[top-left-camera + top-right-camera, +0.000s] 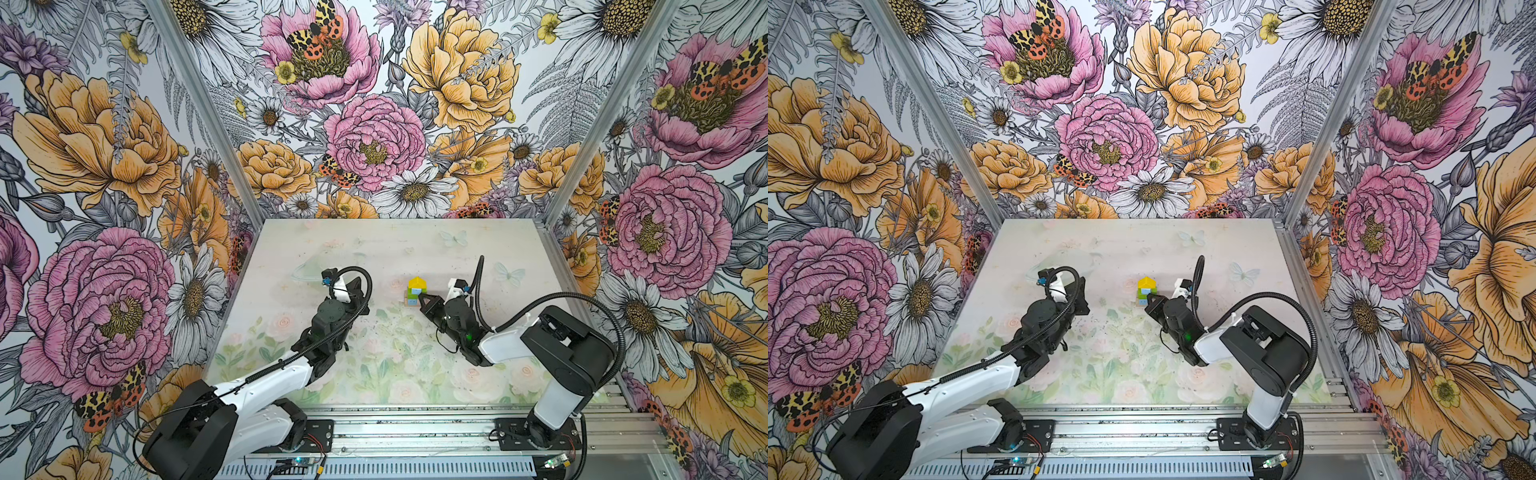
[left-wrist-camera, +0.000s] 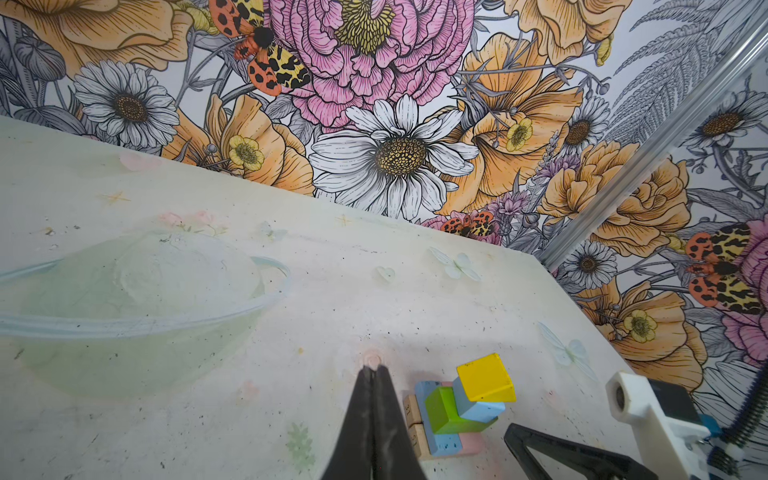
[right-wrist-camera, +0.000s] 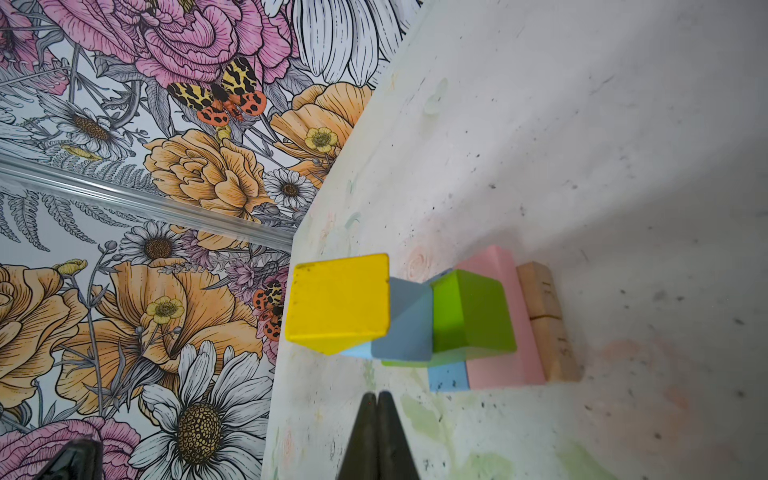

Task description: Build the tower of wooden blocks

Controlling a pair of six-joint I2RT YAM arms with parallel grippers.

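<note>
**Tower stands complete, both pincers shut and empty**

The tower [image 1: 417,292] [image 1: 1146,291] stands upright near the middle of the worktop [image 1: 374,245], a little right of centre in both top views. Two tan planks [image 3: 546,320] lie side by side as its base. A pink brick [image 3: 498,365] and a blue brick [image 3: 449,376] rest next to each other on the planks. A green brick [image 3: 471,311] lies across those two. A blue cube [image 3: 409,328] sits on the green brick, turned at an angle to it, and the yellow roof [image 3: 338,303] caps the stack.

The right pincer [image 3: 377,395] [image 1: 421,296] has its jaws pressed together on nothing. Its tip is low and just beside the tower's foot, on the pink side. The right wrist view shows a sliver of worktop between the tip and the blocks.

The left pincer [image 2: 374,368] is also closed and empty. It hangs over bare worktop to the left of the tower, apart from it.

A pale green ringed planet is printed on the worktop farther left, toward the back. Flowered walls [image 1: 374,137] enclose the worktop.
</note>
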